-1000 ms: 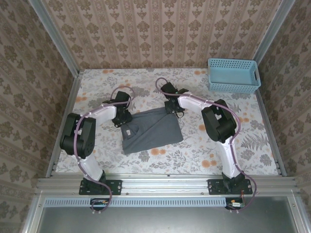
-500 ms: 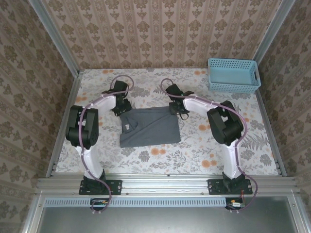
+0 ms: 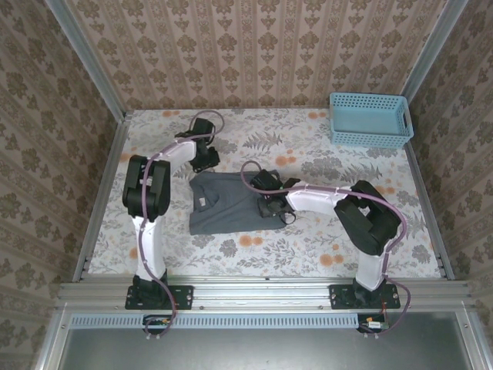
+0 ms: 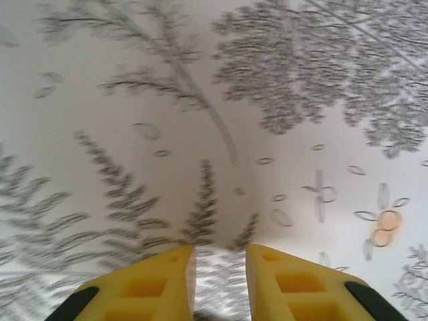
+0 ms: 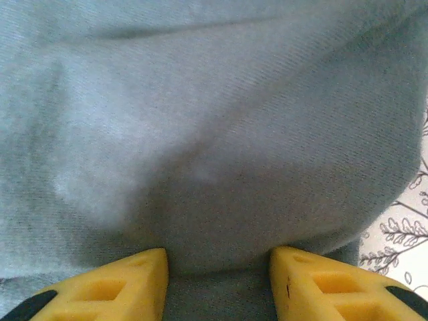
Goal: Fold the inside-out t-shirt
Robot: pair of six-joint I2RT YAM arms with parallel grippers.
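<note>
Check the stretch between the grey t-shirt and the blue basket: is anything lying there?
Nothing lies there: the top view shows bare floral tablecloth from the t-shirt to the basket.

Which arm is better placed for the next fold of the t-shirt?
Right: the right gripper hangs open over the t-shirt at its right edge; the left gripper is off the fabric, over bare tablecloth.
</note>
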